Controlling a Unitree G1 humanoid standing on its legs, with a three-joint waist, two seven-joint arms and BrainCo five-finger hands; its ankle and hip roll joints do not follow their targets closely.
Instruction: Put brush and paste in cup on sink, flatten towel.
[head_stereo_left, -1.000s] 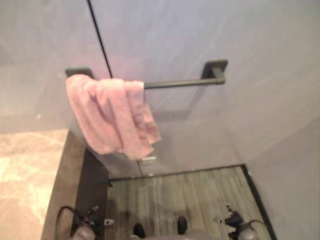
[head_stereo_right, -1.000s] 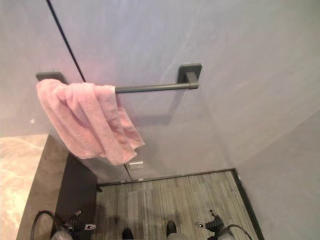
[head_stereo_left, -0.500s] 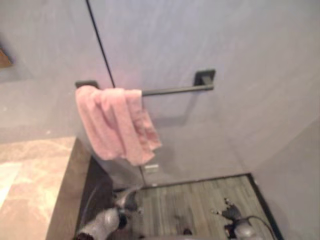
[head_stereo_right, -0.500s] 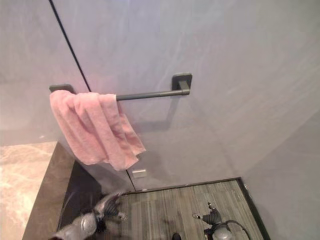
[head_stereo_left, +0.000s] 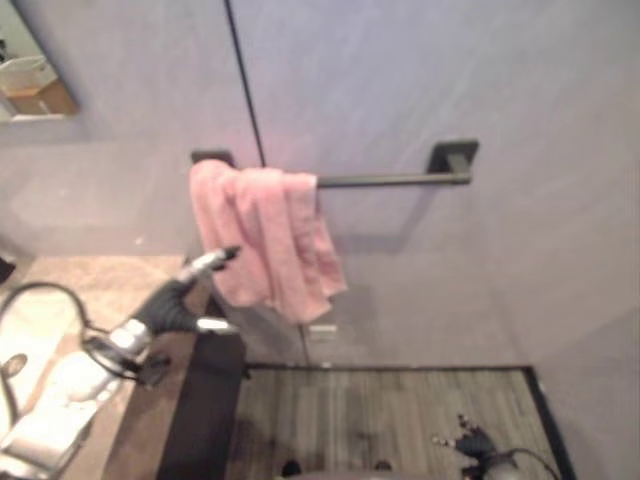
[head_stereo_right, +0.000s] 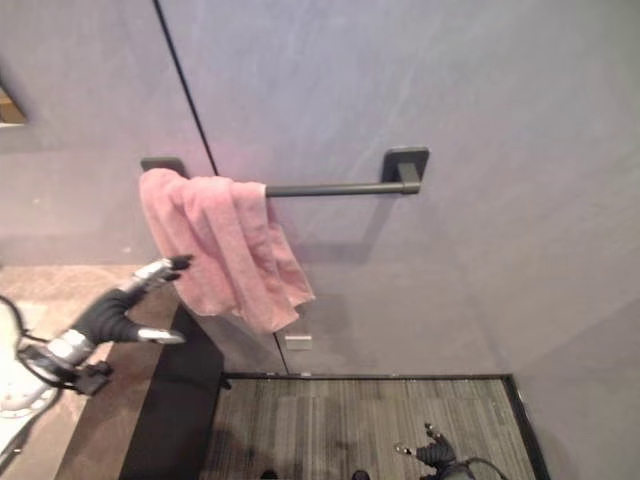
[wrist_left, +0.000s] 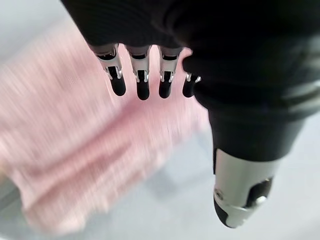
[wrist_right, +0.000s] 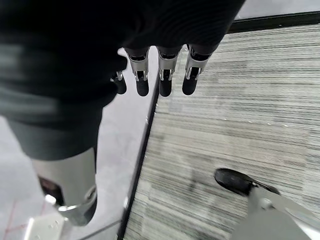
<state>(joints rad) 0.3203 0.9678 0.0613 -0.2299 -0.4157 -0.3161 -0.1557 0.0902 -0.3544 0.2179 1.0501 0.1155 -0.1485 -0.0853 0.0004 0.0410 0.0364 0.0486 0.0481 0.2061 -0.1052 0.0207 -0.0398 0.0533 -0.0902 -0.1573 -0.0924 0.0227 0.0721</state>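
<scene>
A pink towel (head_stereo_left: 265, 238) hangs bunched at the left end of a dark wall bar (head_stereo_left: 395, 180). My left hand (head_stereo_left: 178, 298) is raised just left of and below the towel, fingers straight and pointing at its lower left edge, a small gap apart from it. In the left wrist view its fingers (wrist_left: 142, 80) are extended with the pink towel (wrist_left: 75, 150) close behind them and nothing held. My right hand (head_stereo_left: 472, 443) hangs low over the floor, fingers relaxed and empty in the right wrist view (wrist_right: 160, 75).
A brown stone counter (head_stereo_left: 100, 290) with a dark side panel (head_stereo_left: 205, 410) lies at the left, under my left arm. A mirror corner (head_stereo_left: 30, 85) shows at the upper left. Grey plank floor (head_stereo_left: 400, 420) spreads below the grey wall.
My left arm has risen from near the floor up to the towel's lower left edge. The camera has shifted, moving the whole scene to the right. The right hand stays low.
</scene>
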